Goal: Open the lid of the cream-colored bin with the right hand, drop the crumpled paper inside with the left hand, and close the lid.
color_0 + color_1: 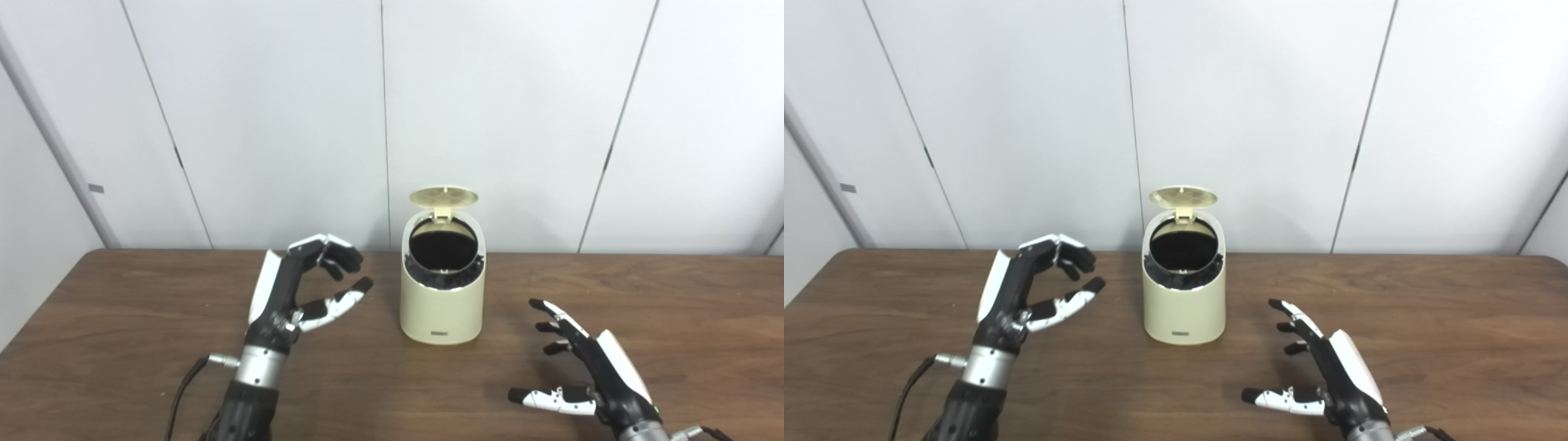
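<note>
The cream-colored bin (442,288) stands upright near the middle of the table (122,343), toward the far edge. Its lid (443,196) is tipped up on the hinge at the bin's 12 o'clock side, baring a round mouth lined with a dark bag (442,278). The interior reads as black; whether the crumpled paper lies inside cannot be told, and no paper shows anywhere on the table or in either hand.

The left hand (306,288) hangs at the bin's 9 o'clock, near it but apart. Its fingers curl loosely over the thumb, with a clear gap between them and nothing held. The right hand (582,367) hovers low over the table at the bin's 4 o'clock, well clear of the bin, palm facing left, fingers spread and empty.

Judged from this layout, the opening step is done and the drop is probably done too, since the left hand is empty. The step in hand would then be closing the lid. That calls for a hand, most likely the right, to rise above the bin, reach past the mouth toward 12 o'clock, and press the raised lid forward and down until it seats. The push should stay light and vertical, because the small bin could slide or tip.
</note>
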`<state>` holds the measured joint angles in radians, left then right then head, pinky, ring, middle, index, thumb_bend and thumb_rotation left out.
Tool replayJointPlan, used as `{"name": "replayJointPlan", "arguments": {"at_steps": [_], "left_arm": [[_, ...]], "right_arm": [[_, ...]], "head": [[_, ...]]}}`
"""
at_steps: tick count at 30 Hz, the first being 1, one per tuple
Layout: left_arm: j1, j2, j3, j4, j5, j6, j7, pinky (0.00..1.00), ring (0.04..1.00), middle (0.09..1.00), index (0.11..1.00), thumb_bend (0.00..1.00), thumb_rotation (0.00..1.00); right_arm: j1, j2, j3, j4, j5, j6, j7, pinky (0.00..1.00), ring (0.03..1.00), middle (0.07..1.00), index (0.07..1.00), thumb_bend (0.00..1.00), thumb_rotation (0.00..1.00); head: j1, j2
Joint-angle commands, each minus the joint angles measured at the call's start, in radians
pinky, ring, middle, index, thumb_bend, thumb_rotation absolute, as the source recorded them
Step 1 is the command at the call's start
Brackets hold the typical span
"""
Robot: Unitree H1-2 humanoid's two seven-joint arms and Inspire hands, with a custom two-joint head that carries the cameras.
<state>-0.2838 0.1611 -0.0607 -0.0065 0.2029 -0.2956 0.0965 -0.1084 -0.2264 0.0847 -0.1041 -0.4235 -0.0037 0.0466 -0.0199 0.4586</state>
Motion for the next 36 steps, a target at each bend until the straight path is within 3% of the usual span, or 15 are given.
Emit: {"name": "replayJointPlan", "arguments": {"at_steps": [1,8,11,13,15,22,25,30,33,36], "left_arm": [[0.001,-0.006,0.018,-0.04,-0.027,-0.024,-0.004,0.45,0.541,0.493,0.507,0.51,0.0],[0.075,-0.035,0.046,0.053,-0.058,-0.107,-0.003,0.44,0.524,0.492,0.504,0.51,0.0],[0.092,-0.031,0.049,0.08,-0.04,-0.102,-0.006,0.44,0.535,0.493,0.504,0.51,0.0],[0.098,-0.026,0.048,0.095,-0.025,-0.098,-0.01,0.46,0.552,0.592,0.499,0.5,0.05],[0.101,-0.022,0.046,0.103,-0.015,-0.09,-0.015,0.47,0.561,0.624,0.498,0.5,0.06],[0.109,-0.024,0.045,0.147,-0.021,-0.09,-0.032,0.48,0.57,0.636,0.497,0.5,0.06],[0.11,-0.026,0.044,0.164,-0.028,-0.099,-0.034,0.48,0.568,0.637,0.497,0.5,0.06],[0.113,-0.029,0.038,0.171,-0.037,-0.095,-0.042,0.47,0.563,0.636,0.497,0.5,0.06],[0.115,-0.031,0.036,0.173,-0.041,-0.099,-0.046,0.48,0.569,0.637,0.497,0.5,0.06],[0.118,-0.036,0.036,0.172,-0.038,-0.098,-0.046,0.48,0.568,0.637,0.497,0.5,0.06]], "right_arm": [[-0.036,-0.003,-0.008,-0.037,0.011,-0.024,-0.012,0.65,0.813,0.925,0.887,0.71,0.25],[-0.041,-0.005,-0.001,-0.045,0.007,-0.024,-0.006,0.65,0.803,0.916,0.878,0.71,0.24],[-0.041,-0.007,-0.002,-0.049,0.003,-0.019,-0.004,0.65,0.804,0.915,0.879,0.71,0.24],[-0.041,-0.008,-0.004,-0.046,0.005,-0.019,-0.005,0.65,0.805,0.917,0.879,0.71,0.23],[-0.042,-0.008,-0.005,-0.044,0.011,-0.024,-0.005,0.66,0.809,0.919,0.881,0.71,0.23],[-0.101,-0.019,-0.013,-0.047,0.024,-0.044,-0.003,0.71,0.821,0.92,0.888,0.7,0.24],[-0.144,-0.034,-0.012,-0.026,0.008,-0.062,-0.011,0.68,0.804,0.911,0.887,0.71,0.29],[-0.244,-0.069,-0.002,0.017,-0.032,-0.092,-0.014,0.73,0.819,0.905,0.891,0.71,0.41],[-0.307,-0.086,0.002,0.037,-0.039,-0.096,-0.002,0.83,0.903,0.918,0.896,0.68,0.39],[-0.371,-0.097,0.01,0.048,-0.066,-0.081,0.002,0.94,0.955,0.905,0.892,0.7,0.43]], "head": [[0.0,0.001],[-0.003,0.003],[0.0,0.002],[0.0,0.002],[0.0,0.002],[-0.007,-0.004],[-0.007,-0.004],[-0.013,-0.006],[-0.014,-0.006],[-0.013,-0.005]]}}
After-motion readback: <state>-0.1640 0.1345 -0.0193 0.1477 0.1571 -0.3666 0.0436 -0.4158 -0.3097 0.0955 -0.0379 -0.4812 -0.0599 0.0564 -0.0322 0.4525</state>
